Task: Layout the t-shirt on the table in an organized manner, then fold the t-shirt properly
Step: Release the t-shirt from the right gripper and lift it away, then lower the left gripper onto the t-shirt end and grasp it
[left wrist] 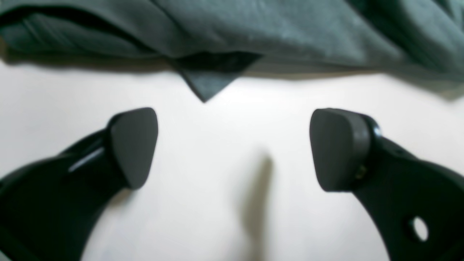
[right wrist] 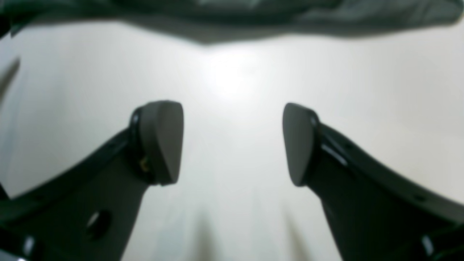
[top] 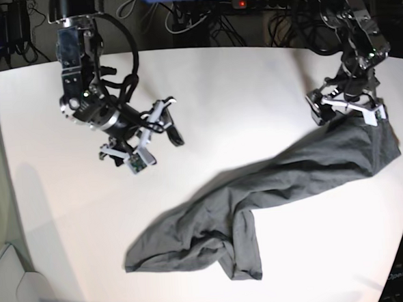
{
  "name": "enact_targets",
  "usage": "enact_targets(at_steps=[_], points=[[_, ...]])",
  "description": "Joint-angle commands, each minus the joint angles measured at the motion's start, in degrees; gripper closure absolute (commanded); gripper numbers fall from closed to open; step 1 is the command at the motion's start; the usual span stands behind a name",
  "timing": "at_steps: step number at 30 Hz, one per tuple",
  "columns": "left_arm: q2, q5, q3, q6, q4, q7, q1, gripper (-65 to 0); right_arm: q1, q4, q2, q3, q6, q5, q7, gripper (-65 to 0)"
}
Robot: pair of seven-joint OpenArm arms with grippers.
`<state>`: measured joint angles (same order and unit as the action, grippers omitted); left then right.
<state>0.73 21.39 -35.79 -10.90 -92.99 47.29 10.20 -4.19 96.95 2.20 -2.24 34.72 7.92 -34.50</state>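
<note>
Both pincers wide open, empty. Left pincer (left wrist: 233,148) faces shirt (top: 259,202) corner just ahead, lined up to grab; right pincer (right wrist: 232,143) over bare bench (top: 240,107), shirt edge farther ahead.

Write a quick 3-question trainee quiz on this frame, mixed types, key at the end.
1. True or false: the t-shirt lies flat and neatly spread on the table.
2. Which gripper is nearer the shirt? A) left gripper B) right gripper C) both equally far
3. Fill in: both grippers are ____ and hold nothing.

Key
1. False: it lies bunched and twisted in a long diagonal heap.
2. A: it sits right at the shirt's far end in the base view, while the right gripper hangs over bare table, apart from the cloth.
3. Open: each wrist view shows the pads wide apart with only table between them.
</note>
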Motion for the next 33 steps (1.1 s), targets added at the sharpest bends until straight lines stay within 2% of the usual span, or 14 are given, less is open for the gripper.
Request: enact_targets(at_steps=[1,4,13,16,19,30,33], points=[[0.37,0.37,0.76,-0.49,-0.94,-2.32,-0.39,-65.0,1.24,1.3,0.22,1.14,0.05,0.74,2.02,-43.3],[0.63,-0.07,2.96,-0.49,0.81,-4.43,-0.31,-65.0,0.45,1.3,0.22,2.64,0.05,0.74,2.02,-43.3],[0.98,0.2,3.4,-0.58,8.02,-10.14,-0.83,-65.0,0.01,1.3,0.48,5.36,0.14,0.74,2.02,-43.3],[0.98,0.2,3.4,-0.93,8.73,-10.41,-0.92,-65.0,0.01,1.12,0.48,5.71,0.14,0.74,2.02,-43.3],[0.89,-0.24,2.87,-3.65,9.43,-10.41,-2.33,-65.0,0.01,1.03,0.48,5.71,0.14,0.74,2.02,-43.3],[0.98,-0.24,2.87,-3.65,12.95,-10.58,-2.94,-65.0,0.01,0.86,0.66,5.71,0.14,0.74,2.02,-43.3],[0.98,-0.24,2.87,-3.65,12.95,-12.17,-2.94,-65.0,0.01,0.86,0.66,5.71,0.14,0.74,2.02,-43.3]])
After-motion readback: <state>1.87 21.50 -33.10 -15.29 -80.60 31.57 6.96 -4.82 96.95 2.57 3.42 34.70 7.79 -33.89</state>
